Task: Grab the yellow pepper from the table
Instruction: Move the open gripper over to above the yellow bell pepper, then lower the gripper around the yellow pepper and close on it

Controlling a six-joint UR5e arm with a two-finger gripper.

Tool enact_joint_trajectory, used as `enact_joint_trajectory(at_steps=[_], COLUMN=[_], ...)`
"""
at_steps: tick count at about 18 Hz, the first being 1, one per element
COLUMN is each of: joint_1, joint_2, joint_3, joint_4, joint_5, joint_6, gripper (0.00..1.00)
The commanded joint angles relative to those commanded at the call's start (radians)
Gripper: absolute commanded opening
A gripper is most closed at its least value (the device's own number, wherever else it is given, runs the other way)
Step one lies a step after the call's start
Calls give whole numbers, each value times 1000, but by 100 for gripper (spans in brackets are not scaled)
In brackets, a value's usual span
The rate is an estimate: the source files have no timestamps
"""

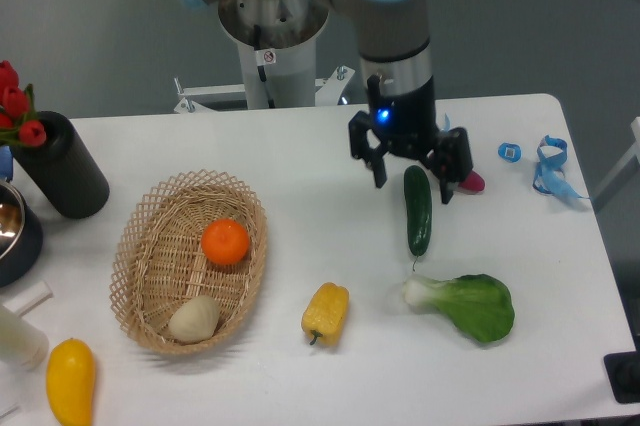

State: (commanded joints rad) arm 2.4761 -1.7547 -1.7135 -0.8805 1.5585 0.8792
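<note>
Right now small lobed yellow-orange pepper [326, 312] lies free on white flat tabletop [300, 146], near front edge, just right of oval wicker basket [188, 261]. Black two-finger gripper [410, 173] hovers well apart, fingers spread, empty, straddling top of dark green cucumber [417, 209]. Approach not yet made.

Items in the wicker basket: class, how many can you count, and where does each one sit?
2. An orange lies near the middle of the basket; a pale, rounded item lies at its near end. Nothing else shows inside.
</note>
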Motion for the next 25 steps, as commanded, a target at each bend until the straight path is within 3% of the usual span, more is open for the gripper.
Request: enact_joint_trajectory(at_steps=[7, 12, 16, 25], joint_1=[-57, -77, -94, -94], joint_2=[-98, -158, -206, -262], joint_3=[-2, -8, -6, 6], joint_4=[35, 41, 80, 87], joint_5=[0, -2, -3, -64], joint_6=[-167, -169, -169, -155], gripper=[100, 100, 100, 100])
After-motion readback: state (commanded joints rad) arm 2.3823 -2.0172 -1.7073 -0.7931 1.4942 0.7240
